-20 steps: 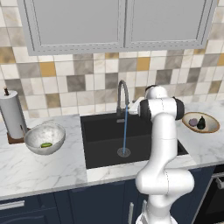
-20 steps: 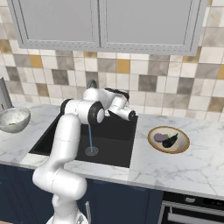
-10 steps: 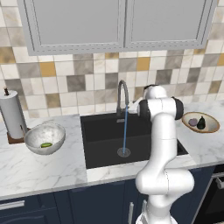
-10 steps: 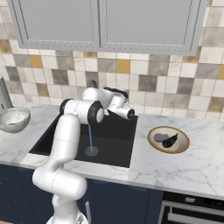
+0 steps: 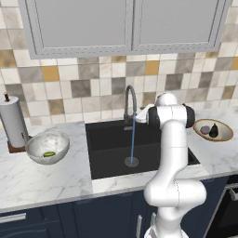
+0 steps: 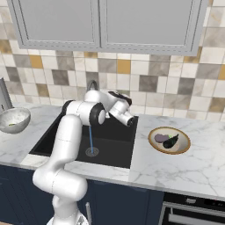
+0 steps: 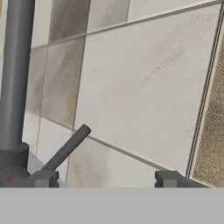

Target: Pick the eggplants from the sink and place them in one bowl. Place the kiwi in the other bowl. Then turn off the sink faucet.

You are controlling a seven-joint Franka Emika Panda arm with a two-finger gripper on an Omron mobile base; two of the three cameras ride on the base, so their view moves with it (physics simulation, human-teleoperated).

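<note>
The gripper [image 7: 105, 178] sits close to the tiled wall [image 7: 144, 83] behind the sink, its 2 fingertips [image 7: 41, 178] standing apart with nothing between them. In the hand view the faucet [image 7: 15, 74] rises as a thick dark column just beside one fingertip, and its slim lever [image 7: 65, 148] slants out from the faucet base toward the gap between the fingertips, not touching either one.

From the base views the gripper [image 6: 127, 119] is at the back of the sink [image 5: 111, 144], beside the foot of the faucet [image 5: 130, 100]. A thin blue stream of water [image 5: 132, 139] falls from the spout to the round drain [image 5: 131, 161] in the sink floor.

To the right of the sink, on the worktop [image 6: 184, 162], the shallow tan bowl [image 6: 186, 138] holds the 2 eggplants, the mauve one [image 6: 161, 138] and the dark one [image 6: 172, 140], lying against each other. To the left of the sink stands the deep speckled bowl [image 5: 35, 146] with the green kiwi [image 5: 49, 154] inside. Further left of that bowl is a paper towel roll [image 5: 13, 122] on its stand.
</note>
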